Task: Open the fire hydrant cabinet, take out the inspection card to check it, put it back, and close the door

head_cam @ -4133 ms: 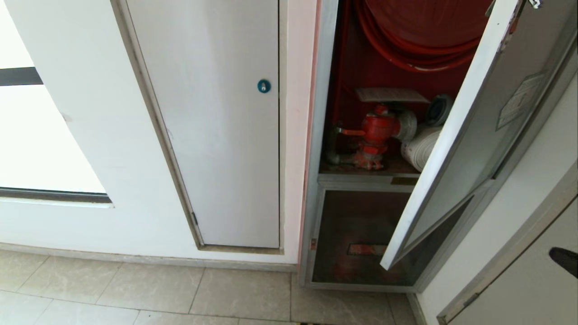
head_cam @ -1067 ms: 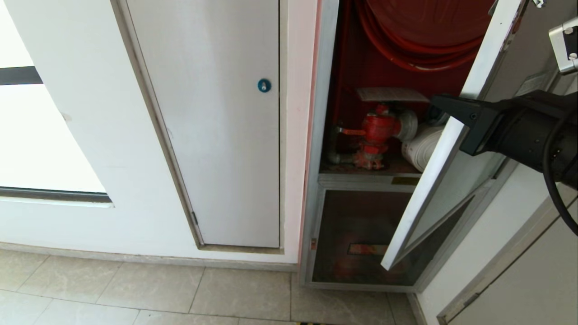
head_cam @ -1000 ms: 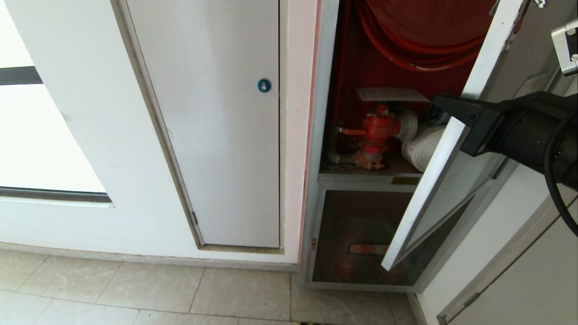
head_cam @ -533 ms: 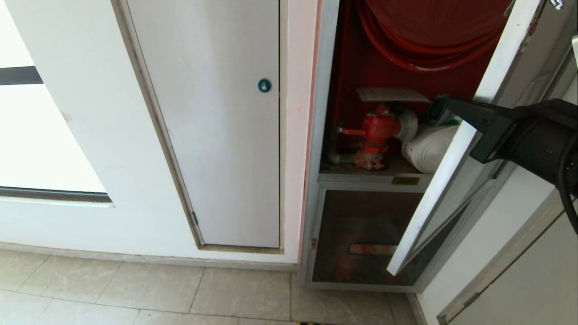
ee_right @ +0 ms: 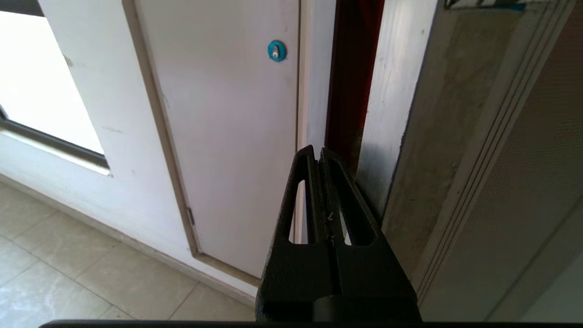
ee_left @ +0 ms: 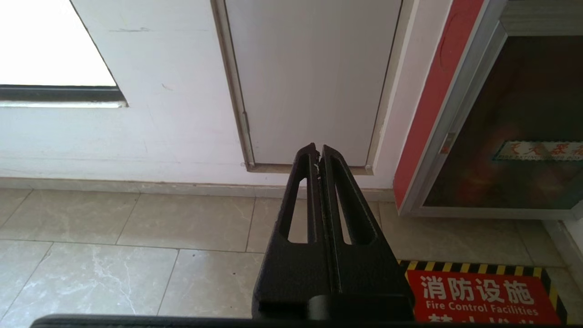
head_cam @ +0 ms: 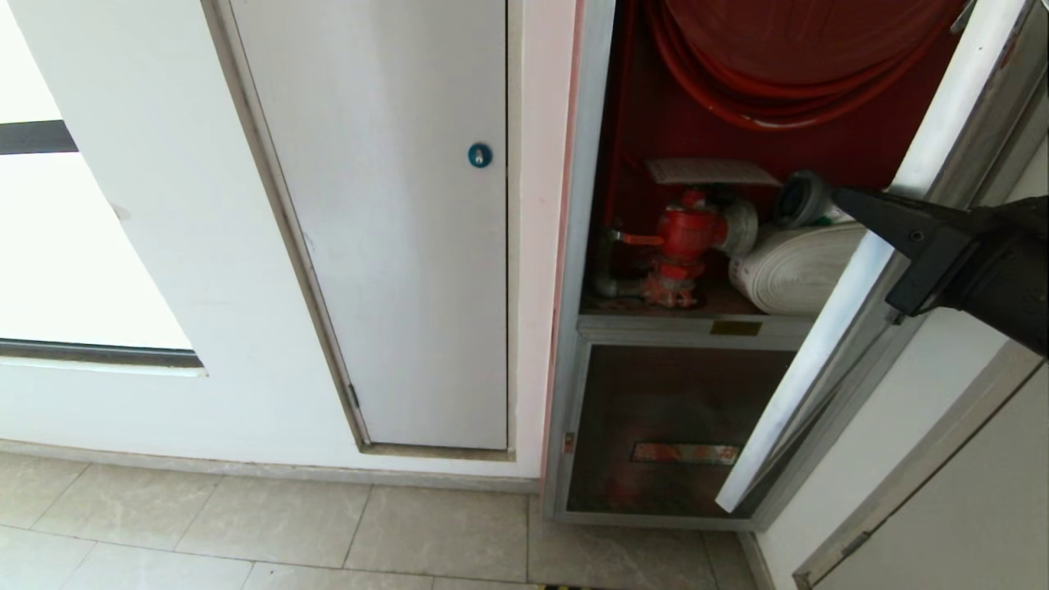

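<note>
Right hand (head_cam: 844, 197) closed, against door (head_cam: 852, 311) edge, hose roll (head_cam: 791, 274) behind.

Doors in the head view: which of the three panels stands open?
The silver-framed tinted glass door of the red-lined fire hydrant cabinet, swung out rightward; the white blue-lock door and lower red-label glass panel sit shut.

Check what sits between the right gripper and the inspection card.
Head view: between the right gripper and the inspection card sits only the grey hose coupling atop the white rolled hose.
</note>
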Available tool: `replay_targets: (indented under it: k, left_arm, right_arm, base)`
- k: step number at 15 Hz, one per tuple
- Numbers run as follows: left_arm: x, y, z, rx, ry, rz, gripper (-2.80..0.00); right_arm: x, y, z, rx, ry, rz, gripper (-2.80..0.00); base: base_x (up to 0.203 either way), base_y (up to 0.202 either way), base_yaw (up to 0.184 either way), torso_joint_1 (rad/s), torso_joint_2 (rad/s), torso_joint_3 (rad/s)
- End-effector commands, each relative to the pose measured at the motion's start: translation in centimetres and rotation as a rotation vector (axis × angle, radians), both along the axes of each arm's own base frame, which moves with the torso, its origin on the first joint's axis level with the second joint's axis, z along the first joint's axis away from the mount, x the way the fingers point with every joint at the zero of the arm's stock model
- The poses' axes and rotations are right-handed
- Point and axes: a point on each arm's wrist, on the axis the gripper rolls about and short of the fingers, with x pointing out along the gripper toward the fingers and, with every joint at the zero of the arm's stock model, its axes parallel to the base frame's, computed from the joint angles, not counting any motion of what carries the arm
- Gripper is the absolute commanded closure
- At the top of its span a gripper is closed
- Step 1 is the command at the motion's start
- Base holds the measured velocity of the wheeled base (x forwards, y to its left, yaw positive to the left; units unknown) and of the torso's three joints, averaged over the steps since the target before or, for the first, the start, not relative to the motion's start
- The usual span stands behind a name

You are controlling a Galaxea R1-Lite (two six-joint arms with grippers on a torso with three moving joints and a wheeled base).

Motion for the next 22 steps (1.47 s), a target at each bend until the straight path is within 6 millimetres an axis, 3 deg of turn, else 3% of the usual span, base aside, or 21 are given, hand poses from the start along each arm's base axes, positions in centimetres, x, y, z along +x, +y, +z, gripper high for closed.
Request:
replay_targets:
  k: [1,22]
  left_arm:
    - [0.0,0.0,0.0,0.000,0.002,-0.001,0.00]
    - [0.0,0.0,0.0,0.000,0.001,-0.001,0.00]
  right_arm:
    - [-0.8,-0.3,0.4,0.008,-0.026,0.002,0.00]
    - [-3.3,-1.6,-0.4,0.064,-0.025,-0.101,0.00]
  base:
    - [0.000,0.000,0.000,0.000,0.00,0.000]
    - [0.000,0.000,0.000,0.000,0.00,0.000]
